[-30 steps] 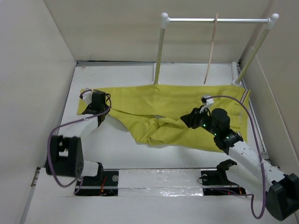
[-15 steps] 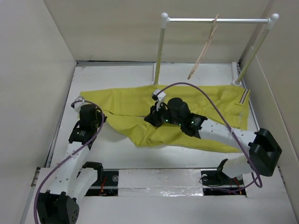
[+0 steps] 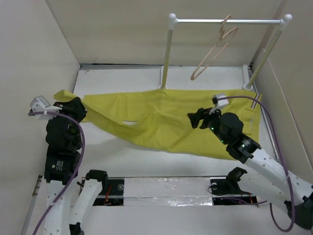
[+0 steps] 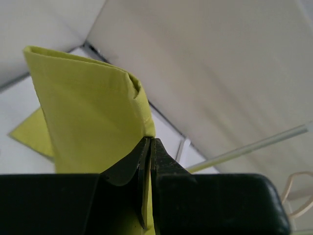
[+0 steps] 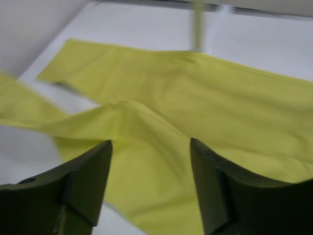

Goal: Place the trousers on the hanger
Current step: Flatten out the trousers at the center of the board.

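Note:
The yellow-green trousers lie spread across the white table, their striped waistband at the right end. My left gripper is shut on one leg's end and holds it raised at the far left. In the left wrist view the cloth folds up out of the closed gripper. My right gripper hovers open over the middle of the trousers. The right wrist view shows only flat cloth between the spread gripper fingers. The beige hanger hangs tilted from the rail.
A white rail stand rises at the back of the table, its posts planted just behind the trousers. Tall beige walls close in the left, right and back. The arm bases sit along the near edge.
My left gripper has lifted and carried the leg end to the left, stretching the cloth out. My right gripper has moved back right and opened. The hanger has swung and turned on the rail.

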`<action>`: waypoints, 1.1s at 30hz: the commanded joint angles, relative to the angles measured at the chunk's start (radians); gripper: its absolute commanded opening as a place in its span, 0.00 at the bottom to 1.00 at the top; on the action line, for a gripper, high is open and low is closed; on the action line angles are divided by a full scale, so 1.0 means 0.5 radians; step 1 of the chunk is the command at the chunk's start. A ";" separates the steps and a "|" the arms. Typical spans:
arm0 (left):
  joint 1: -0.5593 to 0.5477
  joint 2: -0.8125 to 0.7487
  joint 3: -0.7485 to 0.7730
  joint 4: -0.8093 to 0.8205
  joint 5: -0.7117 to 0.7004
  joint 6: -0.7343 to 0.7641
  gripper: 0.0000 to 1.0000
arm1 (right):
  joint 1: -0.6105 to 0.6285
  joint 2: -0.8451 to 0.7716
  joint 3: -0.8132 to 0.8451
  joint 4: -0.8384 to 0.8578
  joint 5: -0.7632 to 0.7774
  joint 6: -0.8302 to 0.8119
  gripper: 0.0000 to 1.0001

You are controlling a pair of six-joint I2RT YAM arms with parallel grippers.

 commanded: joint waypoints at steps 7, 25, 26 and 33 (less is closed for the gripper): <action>-0.006 -0.174 0.224 0.026 -0.253 0.251 0.00 | -1.012 -0.623 -0.430 -0.481 0.163 0.186 0.80; -0.089 -0.147 -0.091 0.087 -0.446 0.392 0.00 | -1.284 -0.126 -0.394 -0.015 -0.356 0.239 0.75; -0.089 -0.092 -0.128 0.108 -0.452 0.371 0.00 | -1.232 -0.120 -0.363 -0.039 -0.331 0.223 0.75; -0.071 0.426 -0.172 0.176 -0.688 0.144 0.00 | -0.885 -0.065 -0.268 0.061 -0.131 0.128 0.76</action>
